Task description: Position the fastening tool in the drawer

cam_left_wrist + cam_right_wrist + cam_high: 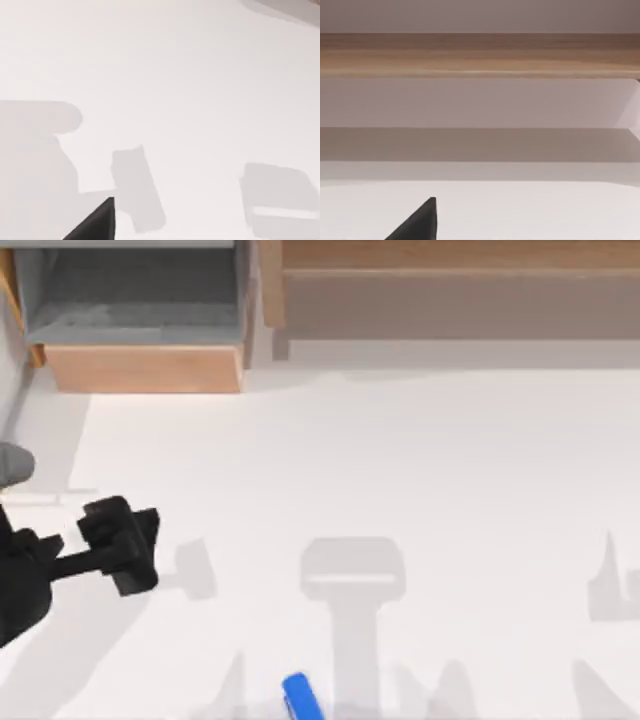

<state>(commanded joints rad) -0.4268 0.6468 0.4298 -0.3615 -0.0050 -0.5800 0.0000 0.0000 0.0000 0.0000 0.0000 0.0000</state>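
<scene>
The fastening tool (pixel 300 697) is a small bright blue piece with a rounded end, lying at the table's near edge and cut off by the top view's border. The drawer (pixel 140 368) stands pulled out at the back left, with a light wood front panel and a bare grey floor. My left gripper (pixel 122 543) hovers over the left side of the table, well left of the tool and well in front of the drawer, holding nothing that I can see. A black tip of my right gripper (pixel 420 222) faces the wooden shelf.
A long brown wooden shelf unit (pixel 450 285) runs along the back right; it also appears in the right wrist view as the shelf (pixel 480 55). The white tabletop (pixel 400 460) lies open between drawer, tool and shelf.
</scene>
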